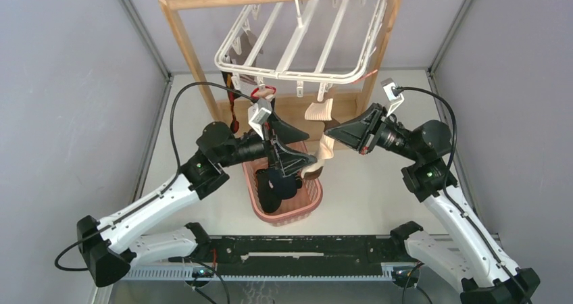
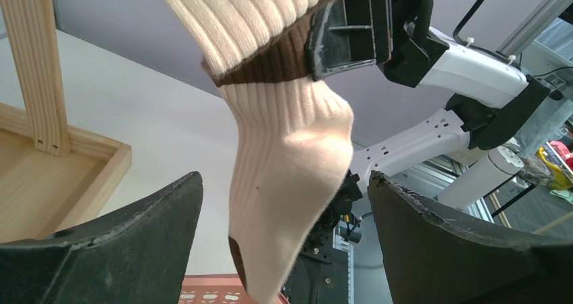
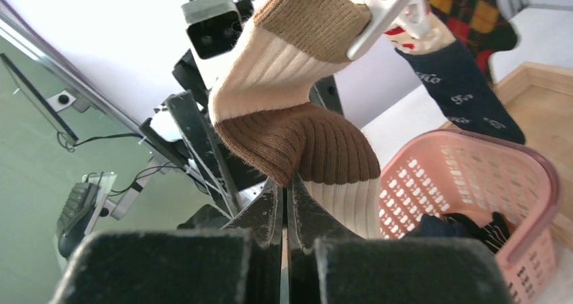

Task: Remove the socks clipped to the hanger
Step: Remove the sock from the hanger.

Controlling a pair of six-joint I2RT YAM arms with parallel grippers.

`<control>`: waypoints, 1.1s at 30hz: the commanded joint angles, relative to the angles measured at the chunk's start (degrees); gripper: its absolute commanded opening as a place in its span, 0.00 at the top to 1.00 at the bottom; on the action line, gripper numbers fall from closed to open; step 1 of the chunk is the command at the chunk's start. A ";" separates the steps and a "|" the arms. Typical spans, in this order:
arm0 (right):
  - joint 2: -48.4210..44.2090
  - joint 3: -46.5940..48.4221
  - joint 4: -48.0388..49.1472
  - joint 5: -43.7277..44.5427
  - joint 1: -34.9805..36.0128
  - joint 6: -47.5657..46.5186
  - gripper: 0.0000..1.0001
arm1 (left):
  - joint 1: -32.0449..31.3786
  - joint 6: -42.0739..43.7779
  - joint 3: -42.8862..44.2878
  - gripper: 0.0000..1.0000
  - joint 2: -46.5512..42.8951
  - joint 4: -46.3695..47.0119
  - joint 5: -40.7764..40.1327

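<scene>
Over the basket (image 3: 439, 182), the left jaws stand wide, with the foot of the sock (image 2: 284, 155) hanging between them and touching neither. The sock looks light, soft, ribbed and stretchy, probably best taken by a bunched fold. Higher up, the right jaws pinch its brown band. Beyond, a clip (image 3: 378, 13) holds its cuff to the hanger (image 1: 297, 47).

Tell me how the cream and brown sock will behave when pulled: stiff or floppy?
Probably floppy: the sock bends sharply where the right pincer pinches it. Likely light, since one small clip holds it up. The ribbed knit may stretch before it comes free.
</scene>
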 commanded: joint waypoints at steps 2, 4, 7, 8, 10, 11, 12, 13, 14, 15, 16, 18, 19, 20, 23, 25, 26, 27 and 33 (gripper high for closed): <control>0.77 0.19 7.18 2.65 3.02 2.45 1.00 | -1.96 1.82 -1.99 0.05 -0.21 1.80 -2.60; 1.01 0.25 7.49 3.09 3.76 2.45 1.00 | -2.43 1.92 -2.68 0.05 -0.22 1.77 -3.30; 1.11 0.21 7.47 3.58 4.28 2.31 1.00 | -2.95 2.03 -3.37 0.05 -0.13 1.81 -3.81; 1.10 0.22 7.43 3.73 4.47 2.22 1.00 | -3.27 2.05 -3.51 0.05 -0.01 1.88 -3.92; 1.22 0.25 7.42 3.95 4.66 2.20 1.00 | -3.84 1.99 -3.78 0.07 0.37 2.16 -3.97; 1.28 0.24 7.50 4.03 4.75 2.18 1.00 | -4.04 2.00 -3.90 0.08 0.52 2.29 -4.02; 1.37 0.23 7.57 4.06 4.80 2.12 1.00 | -4.21 1.84 -4.00 0.08 0.70 2.59 -4.07; 1.45 0.16 7.66 4.06 4.90 2.14 1.00 | -4.39 1.60 -4.18 0.10 0.94 3.05 -4.04; 1.50 0.20 7.68 4.12 4.94 2.19 1.00 | -4.54 1.41 -4.19 0.13 1.20 3.25 -3.99; 1.55 0.25 7.73 4.14 5.12 2.20 1.00 | -4.65 1.24 -4.17 0.14 1.53 3.41 -3.78; 1.55 0.23 7.74 4.22 5.11 2.20 1.00 | -4.87 1.16 -4.11 0.17 1.86 3.61 -3.67; 1.64 0.23 7.69 4.15 5.11 2.15 1.00 | -5.12 1.15 -3.94 0.23 2.34 3.62 -3.62; 1.64 0.20 7.64 4.16 5.14 2.03 1.00 | -5.21 1.05 -3.89 0.30 2.50 3.60 -3.58; 1.60 0.17 7.49 4.14 5.12 1.96 1.00 | -5.22 1.03 -3.65 0.39 2.79 3.40 -3.45; 1.31 0.17 6.67 4.30 5.11 1.34 1.00 | -5.23 1.16 -2.54 0.71 3.44 1.65 -3.30; 1.13 0.17 6.03 4.32 5.16 0.99 1.00 | -5.21 1.28 -1.91 0.84 3.70 0.49 -3.42; 1.04 0.17 5.68 4.40 5.08 0.71 1.00 | -5.27 1.24 -1.62 0.85 3.67 0.03 -3.59; 0.87 0.17 5.11 4.41 5.11 0.45 1.00 | -5.23 1.33 -1.43 0.85 3.71 -0.39 -3.74; -0.30 0.17 0.93 5.29 5.11 -2.49 1.00 | -5.21 2.00 -0.62 0.96 2.18 -3.04 -5.40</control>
